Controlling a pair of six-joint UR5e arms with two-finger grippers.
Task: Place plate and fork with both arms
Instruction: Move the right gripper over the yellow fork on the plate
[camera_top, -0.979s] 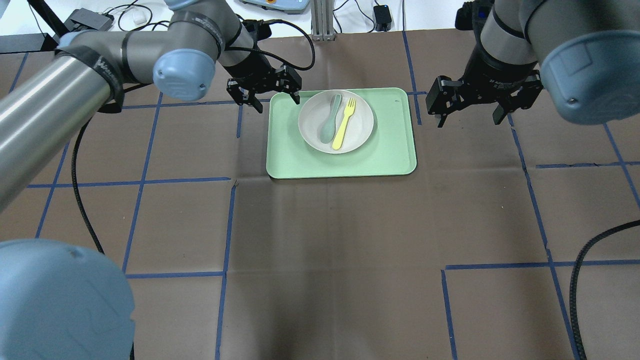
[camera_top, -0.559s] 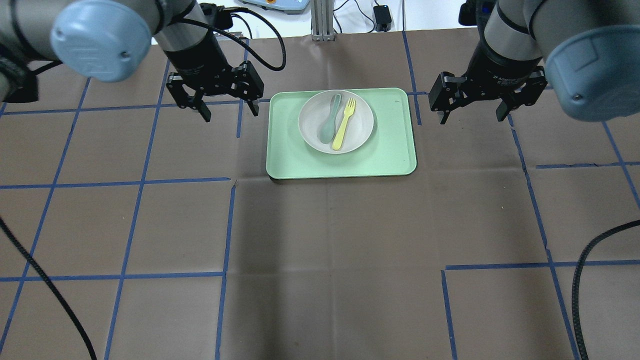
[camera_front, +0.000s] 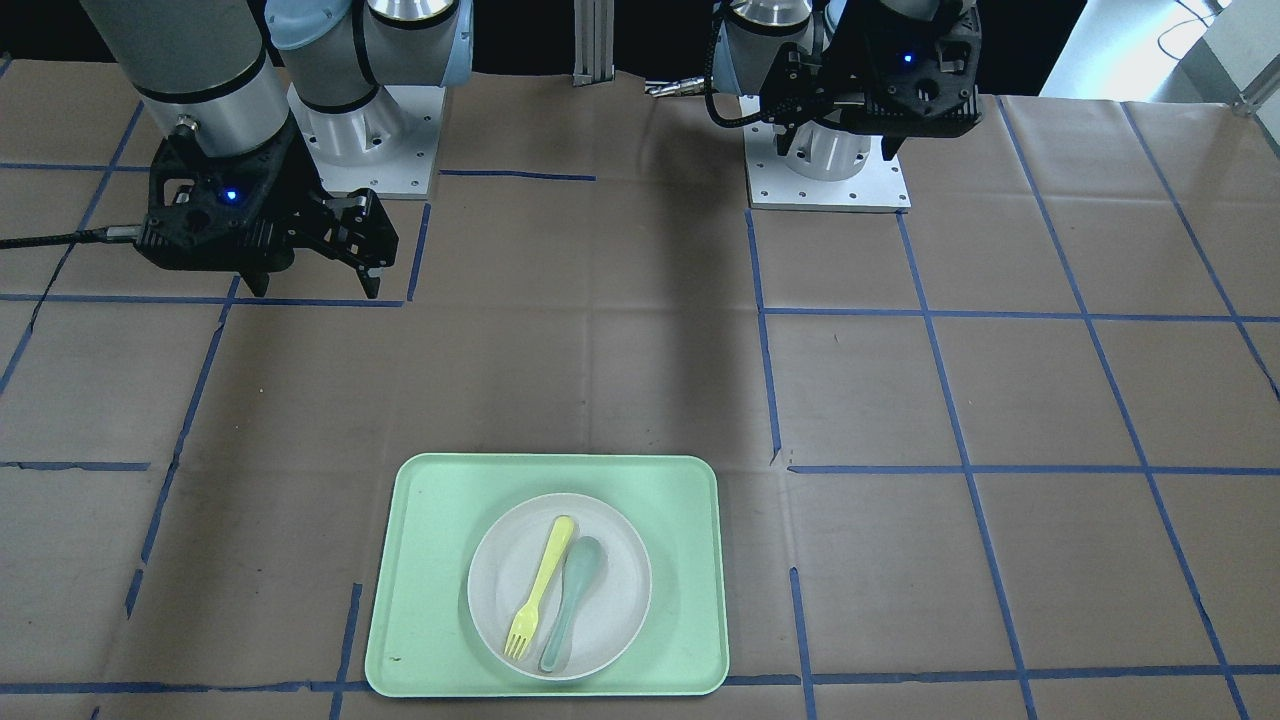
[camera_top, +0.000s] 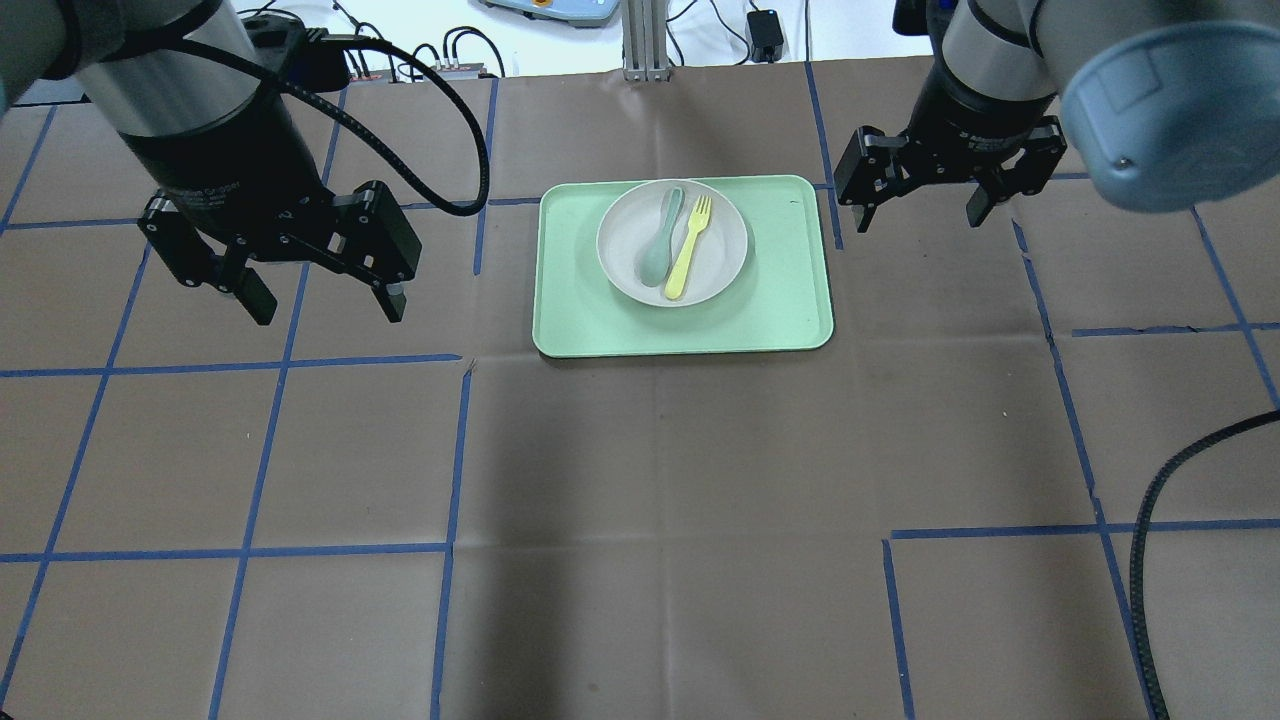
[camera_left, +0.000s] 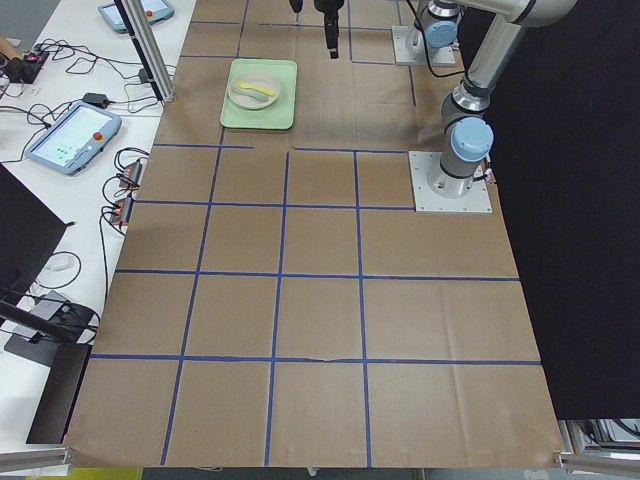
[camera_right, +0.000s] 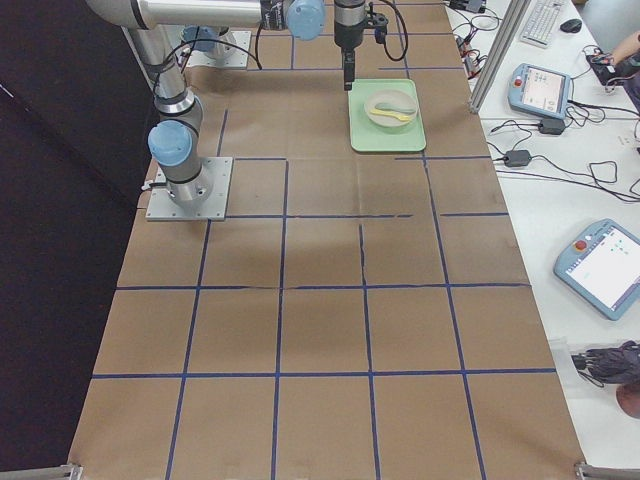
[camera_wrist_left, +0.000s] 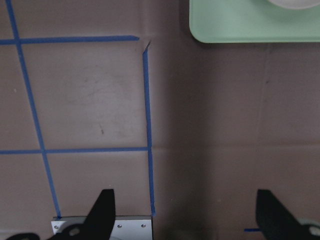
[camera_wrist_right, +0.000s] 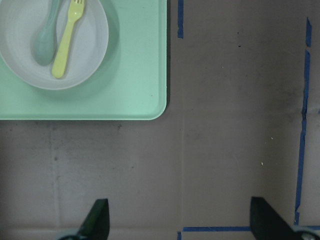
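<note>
Cutlery and plate sit untouched in the front-facing view. The fork (camera_front: 540, 585) lies across the plate (camera_front: 500, 560) beside a grey-green spoon (camera_front: 570, 600), and the plate rests on a mint-green tray (camera_front: 430, 600) at 6 o'clock. The right gripper (camera_front: 312, 288) hangs at 10 o'clock and the left gripper (camera_front: 840, 148) at 1 o'clock. Both have their jaws apart and nothing between them.

Overhead, the change is plain. A second ago the left gripper hovered at the tray's 10 o'clock corner; it has since swung out to the tray's 9 o'clock, well apart from it. The right gripper has barely shifted, near the tray's 2 o'clock. Plate, fork and spoon have not moved.

Both side views are too distant to add anything.

The left wrist camera catches only the tray's corner at 1 o'clock, with the fingertips spread wide. The right wrist camera has plate and fork at 11 o'clock, with the fingers likewise spread.

Neither pickup seems begun. The left arm looks to be repositioning, and the right appears better placed to reach in.
</note>
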